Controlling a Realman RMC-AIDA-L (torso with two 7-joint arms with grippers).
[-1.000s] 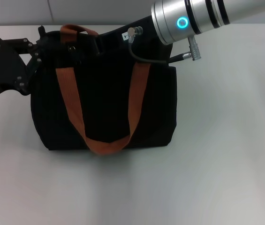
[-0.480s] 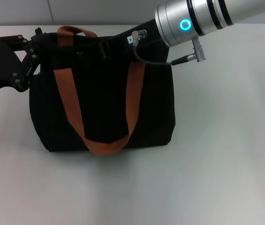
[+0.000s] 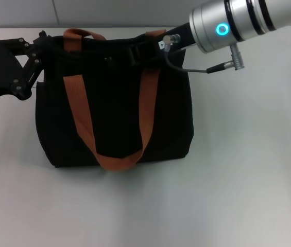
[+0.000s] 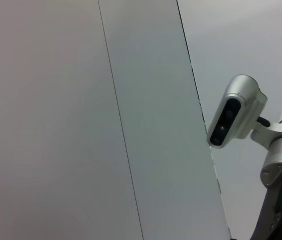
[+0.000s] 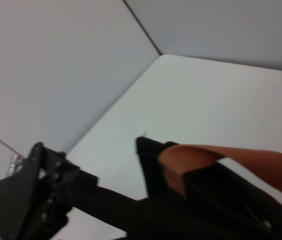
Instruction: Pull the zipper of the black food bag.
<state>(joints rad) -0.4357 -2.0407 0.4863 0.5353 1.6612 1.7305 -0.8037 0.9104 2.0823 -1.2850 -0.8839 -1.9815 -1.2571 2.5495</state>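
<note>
Head view, with both wrist views. The right gripper (image 3: 135,51), black and slender, reaches in from the far right along the far upper edge of the large boxy black fabric food bag (image 3: 114,108); its tip lies against the dark fabric near the middle of that edge, and whether its fingers are parted or closed cannot be told. Behind it run the silver cylindrical right forearm (image 3: 243,20), bearing a glowing blue ring, and a looped black cable (image 3: 178,67). The left gripper (image 3: 45,43), a black linkage, meets the bag's far left corner; its grip is likewise hidden against the black cloth. The zipper runs along the bag's upper edge, but its pull tab cannot be made out. The bag stands upright on the white tabletop (image 3: 238,180), left of centre. One rust-brown webbing handle strap (image 3: 78,108) hangs down the near face in a loop; the second strap (image 3: 83,34) arches over the far left top. The right wrist view shows the bag's corner (image 5: 150,155), a brown strap (image 5: 220,160) and the left gripper (image 5: 41,190) beside it.
</note>
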